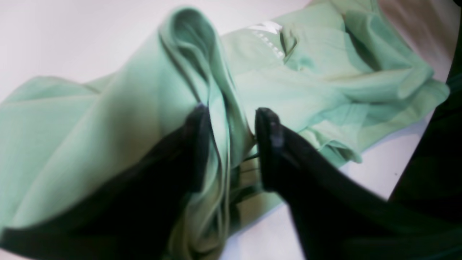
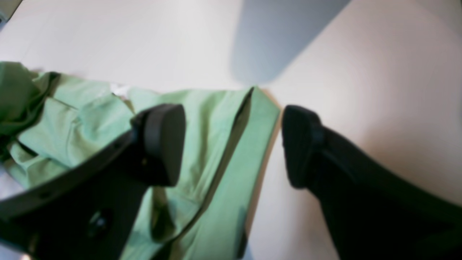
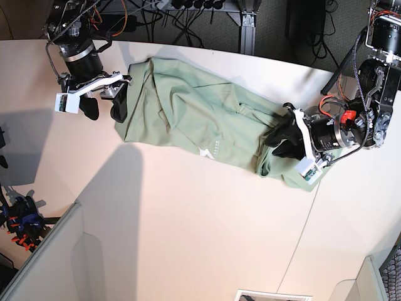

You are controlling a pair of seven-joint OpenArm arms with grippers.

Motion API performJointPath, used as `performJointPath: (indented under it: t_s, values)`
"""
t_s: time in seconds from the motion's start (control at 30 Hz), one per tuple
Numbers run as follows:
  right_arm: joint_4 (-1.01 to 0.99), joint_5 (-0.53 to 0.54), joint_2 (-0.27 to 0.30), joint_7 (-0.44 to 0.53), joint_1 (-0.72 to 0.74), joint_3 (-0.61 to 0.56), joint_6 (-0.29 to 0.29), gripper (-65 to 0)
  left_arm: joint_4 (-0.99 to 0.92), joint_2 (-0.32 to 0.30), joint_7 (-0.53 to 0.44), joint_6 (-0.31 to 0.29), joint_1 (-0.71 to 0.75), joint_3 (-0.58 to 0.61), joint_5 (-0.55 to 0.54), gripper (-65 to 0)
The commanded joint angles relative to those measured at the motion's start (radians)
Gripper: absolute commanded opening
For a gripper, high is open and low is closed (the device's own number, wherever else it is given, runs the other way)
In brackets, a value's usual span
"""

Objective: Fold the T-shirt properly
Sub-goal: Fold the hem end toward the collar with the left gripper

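The pale green T-shirt lies stretched out and rumpled across the white table, from back left to the right. Its small white mark faces up near the front edge. My left gripper sits low on the bunched right end. In the left wrist view its fingers stand apart with a raised fold of the T-shirt between them, so the left gripper is open. My right gripper hovers open over the left end; the right gripper straddles a straight edge of the T-shirt.
Cables and a metal stand line the back of the table. A grey partition rises at the front left, with small clamps beside it. The table's curved edge runs down the right side.
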Motion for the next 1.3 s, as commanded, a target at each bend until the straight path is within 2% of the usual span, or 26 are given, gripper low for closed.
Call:
performJointPath:
  t_s: [0.0,0.03,0.2,0.3,0.37,0.63,0.7,0.8,0.83,0.87,0.97,1.03,1.13,1.27]
  values:
    - [0.019,0.015,0.011,0.030,0.006,0.006,0.003,-23.5,0.017,-0.003,-0.021,0.001,-0.019,-0.004,-0.035,-34.5]
    - [0.019,0.015,0.011,0.030,0.006,0.006,0.003,-23.5,0.018,-0.003,-0.021,0.001,-0.019,-0.004,-0.058,-32.9]
    - [0.019,0.015,0.011,0.030,0.006,0.006,0.002,-23.5,0.018,0.005,-0.021,0.000,-0.020,-0.004,-0.108,-32.8]
    - [0.019,0.015,0.011,0.030,0.008,0.006,0.003,-23.5,0.018,0.008,0.013,-0.035,-0.020,-0.004,-0.204,-32.8]
    - [0.019,0.015,0.011,0.030,0.008,0.006,0.003,-23.5,0.018,0.008,0.043,-0.035,-0.018,-0.004,-0.255,-32.8]
    - [0.019,0.015,0.011,0.034,0.008,0.006,0.003,-23.5,0.018,0.007,0.015,-0.035,-0.031,-0.010,-0.256,-33.1]
    - [0.019,0.015,0.011,0.034,0.008,0.006,0.003,-23.5,0.027,0.007,-0.008,-0.035,-0.037,-0.040,-0.256,-38.1]
    - [0.019,0.014,0.011,0.037,0.008,0.006,0.003,-24.1,0.050,0.008,-0.043,-0.035,-0.036,-0.105,-0.255,-57.6]
    - [0.019,0.014,0.011,0.043,0.008,0.006,0.003,-27.8,0.050,0.007,-0.048,-0.035,-0.036,-0.116,-0.246,-63.4]
    - [0.019,0.011,0.011,0.046,0.008,0.006,0.003,-35.1,0.050,0.007,-0.053,-0.035,-0.036,-0.118,-0.206,-65.0]
    - [0.019,0.011,0.011,0.046,0.008,0.006,0.003,-65.0,0.044,0.008,-0.130,-0.035,-0.030,-0.097,-0.008,-65.0]
    - [0.019,0.012,0.011,0.046,0.008,0.006,0.003,-65.0,0.027,0.008,-0.204,-0.035,-0.028,-0.074,0.080,-65.0]
    - [0.019,0.015,0.011,0.045,0.008,0.006,0.003,-65.0,-0.023,0.023,-0.253,-0.035,-0.028,-0.038,0.185,-65.0]
    - [0.019,0.015,0.011,0.045,0.008,0.006,0.003,-65.0,-0.106,0.081,-0.264,-0.019,-0.028,-0.006,0.203,-65.0]
